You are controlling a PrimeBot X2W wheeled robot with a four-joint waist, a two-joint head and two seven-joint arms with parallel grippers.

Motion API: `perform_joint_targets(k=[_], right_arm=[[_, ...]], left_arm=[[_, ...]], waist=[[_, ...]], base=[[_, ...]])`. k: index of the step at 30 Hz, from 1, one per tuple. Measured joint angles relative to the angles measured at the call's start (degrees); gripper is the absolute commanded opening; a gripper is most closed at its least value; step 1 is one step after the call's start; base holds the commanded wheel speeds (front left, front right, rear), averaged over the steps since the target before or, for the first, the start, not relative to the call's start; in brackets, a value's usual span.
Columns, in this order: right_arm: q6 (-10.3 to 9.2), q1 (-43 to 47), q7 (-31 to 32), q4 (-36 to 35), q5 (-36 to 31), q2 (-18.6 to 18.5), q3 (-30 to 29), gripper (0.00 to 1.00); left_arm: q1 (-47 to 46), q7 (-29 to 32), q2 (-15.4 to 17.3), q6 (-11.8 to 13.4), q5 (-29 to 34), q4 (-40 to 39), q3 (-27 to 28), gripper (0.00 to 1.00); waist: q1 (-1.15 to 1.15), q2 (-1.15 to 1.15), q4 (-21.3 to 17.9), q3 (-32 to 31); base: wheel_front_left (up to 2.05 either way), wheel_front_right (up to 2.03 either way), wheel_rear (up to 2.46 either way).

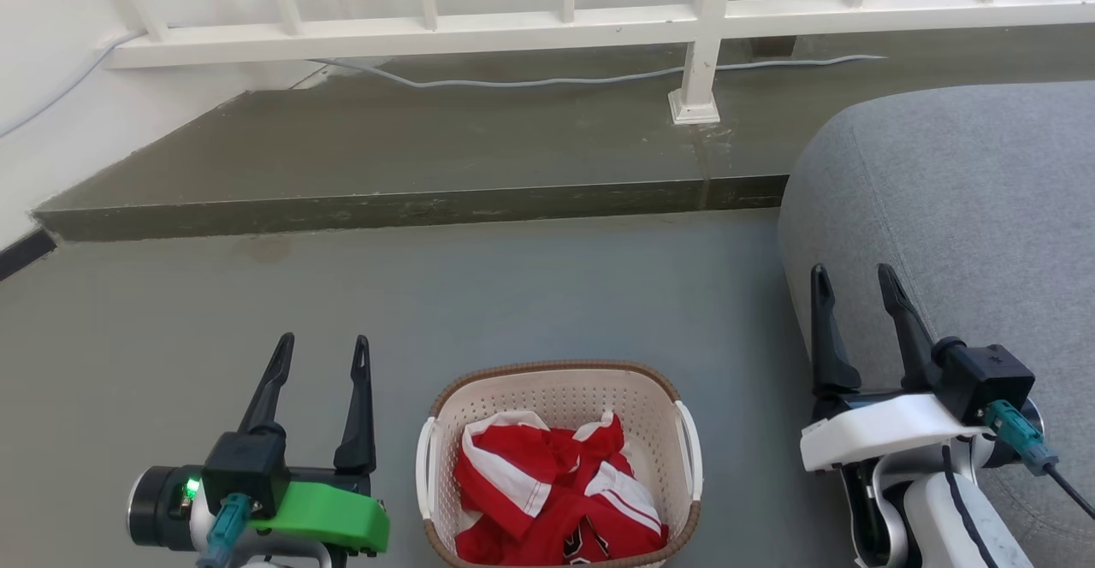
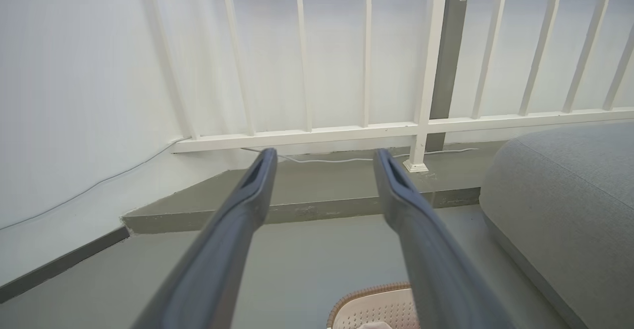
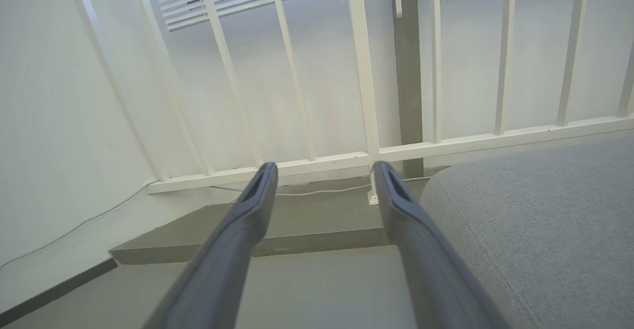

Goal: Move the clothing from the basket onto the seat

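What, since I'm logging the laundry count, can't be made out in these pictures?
Head view: clothing lies crumpled, so the garment count is unclear; its dark emblem is cut by the bottom edge.
Head view: basket floor is hidden under the clothing.
Head view: seat runs off the right edge.

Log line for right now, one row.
left claw: open, empty | right claw: open, empty | red clothing: in laundry basket | grey sofa seat: at robot's right

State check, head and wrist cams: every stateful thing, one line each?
left end effector, open, holding nothing
right end effector, open, holding nothing
basket, upright on the floor, loaded
red clothing, crumpled inside the basket
seat, no clothing on the part in view
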Motion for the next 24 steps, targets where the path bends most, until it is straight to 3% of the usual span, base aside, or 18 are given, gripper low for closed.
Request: perform_joint_targets(k=[24], right_arm=[[-0.01,0.0,-0.2,-0.4,-0.5,0.0,0.1,1.0]], left_arm=[[0.5,-0.1,0.0,0.1,0.1,0.6,0.1,1.0]], waist=[[0.0,0.0,-0.1,0.4]], base=[[0.0,0.0,0.0]])
